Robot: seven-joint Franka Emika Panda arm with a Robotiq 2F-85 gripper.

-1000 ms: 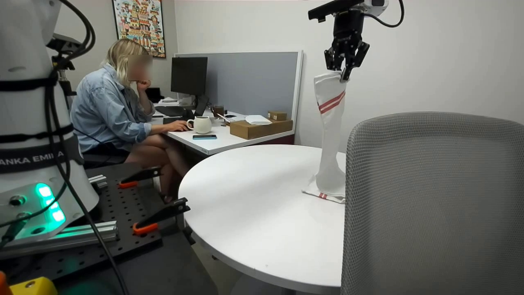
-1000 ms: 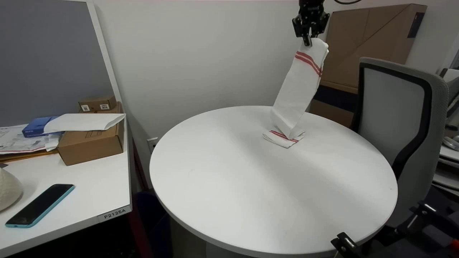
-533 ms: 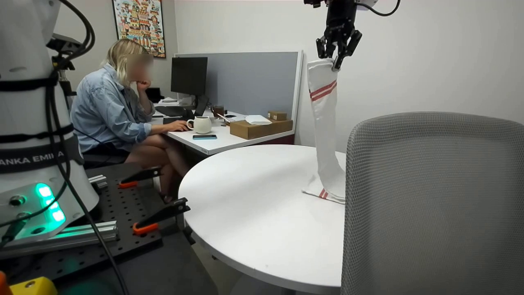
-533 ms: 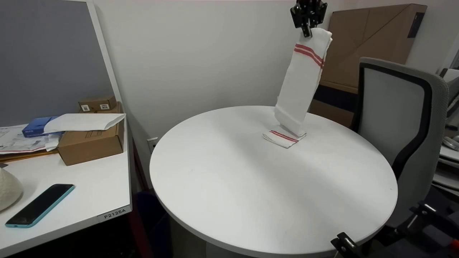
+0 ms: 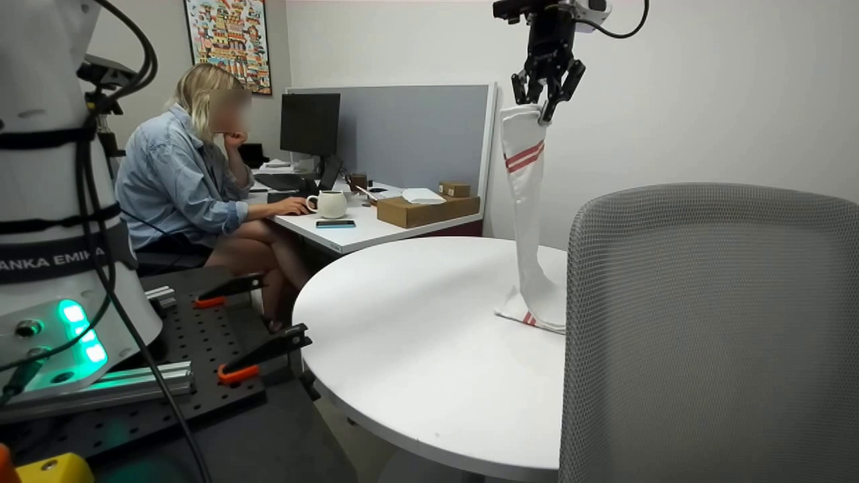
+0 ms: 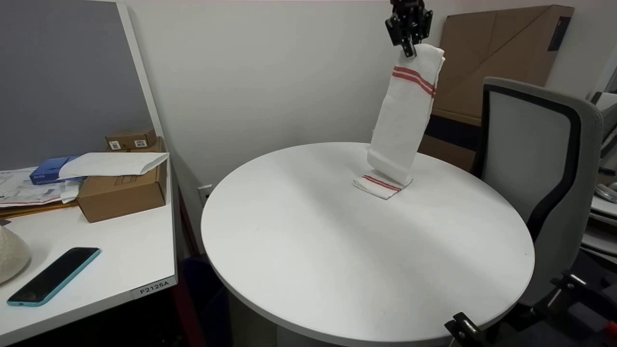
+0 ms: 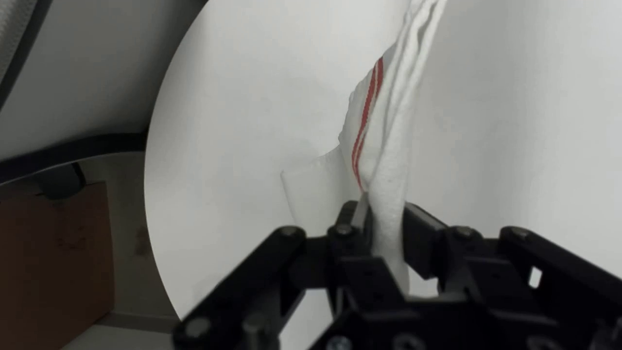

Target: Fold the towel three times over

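While the table (image 6: 308, 270) is taking up the middle of both exterior views, a person (image 5: 178, 174) in blue is sitting well apart from it. A chair (image 5: 711, 322) is standing just beside the table and, in an exterior view, is hiding part of it. The towel (image 6: 402, 120) is hanging down to the table — slanting in an exterior view, its lower end bending on the surface and a short flap (image 6: 378, 184) lying flat. The end effector (image 7: 387, 223) is gripping the towel at its upper edge, the fingers (image 7: 422, 226) pressing from both sides — several layers are showing in the wrist view. Red stripes (image 6: 413, 77) are crossing the towel below the grip and on the flap.
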